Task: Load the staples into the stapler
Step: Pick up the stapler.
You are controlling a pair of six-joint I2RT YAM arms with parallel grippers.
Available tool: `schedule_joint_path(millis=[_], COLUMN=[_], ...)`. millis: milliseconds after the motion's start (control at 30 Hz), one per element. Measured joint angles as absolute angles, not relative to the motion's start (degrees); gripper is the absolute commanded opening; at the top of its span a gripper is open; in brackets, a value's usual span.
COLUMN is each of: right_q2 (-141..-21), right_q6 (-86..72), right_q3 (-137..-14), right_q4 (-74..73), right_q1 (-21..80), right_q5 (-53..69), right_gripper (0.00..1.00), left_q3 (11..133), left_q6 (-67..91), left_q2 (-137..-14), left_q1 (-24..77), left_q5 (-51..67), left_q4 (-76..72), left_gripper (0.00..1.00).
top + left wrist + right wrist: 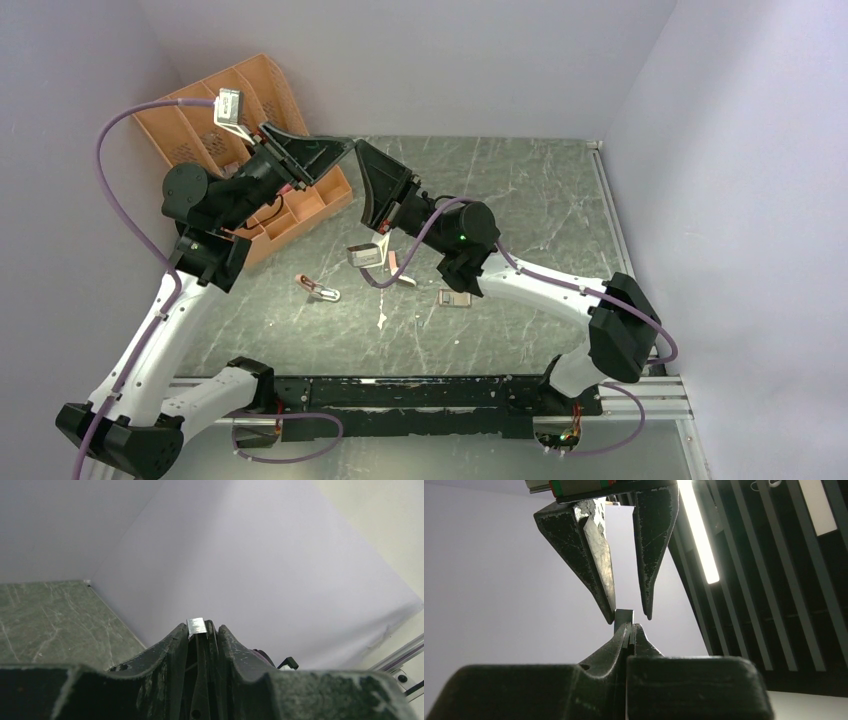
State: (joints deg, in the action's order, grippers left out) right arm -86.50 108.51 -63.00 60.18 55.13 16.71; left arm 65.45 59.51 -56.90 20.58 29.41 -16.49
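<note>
Both grippers are raised above the table and meet tip to tip. My right gripper (628,628) (364,154) points upward and is shut on a short silvery strip of staples (623,615) that sticks out past its tips. My left gripper (631,619) (342,144) comes at it from the other side, its jaws a little apart round the strip. One finger touches the strip and the other stands clear. In the left wrist view the strip (196,626) sits between my left fingertips (178,632). A small pink stapler (320,290) lies on the table.
An orange divided organiser (225,110) stands at the back left, close behind the left arm. A small white box part (366,255), a reddish piece (394,262) and a grey tray (455,297) lie on the green marble tabletop (540,200). Walls enclose the back and both sides.
</note>
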Motion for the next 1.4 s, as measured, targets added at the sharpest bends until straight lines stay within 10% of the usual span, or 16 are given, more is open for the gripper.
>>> schedule_joint_path(millis=[633,967,1400], right_q2=[-86.32,-86.17,-82.37], right_q6=[109.27,109.43,96.68], right_q3=[-63.0,-63.0,-56.38], right_q4=[60.55,60.51,63.83], right_q1=[55.13,55.2,55.59], right_q5=[17.58,17.89,16.38], right_gripper=[0.01,0.45,0.52], left_q3=[65.43,65.41,65.45], left_q6=[60.01,59.99,54.87], left_q2=[-57.01,-57.01,-56.9], left_q1=[20.58,20.6,20.69], left_q5=[29.17,28.69,27.81], left_q4=[-16.47,-16.36,-15.2], left_gripper=[0.07,0.07,0.07])
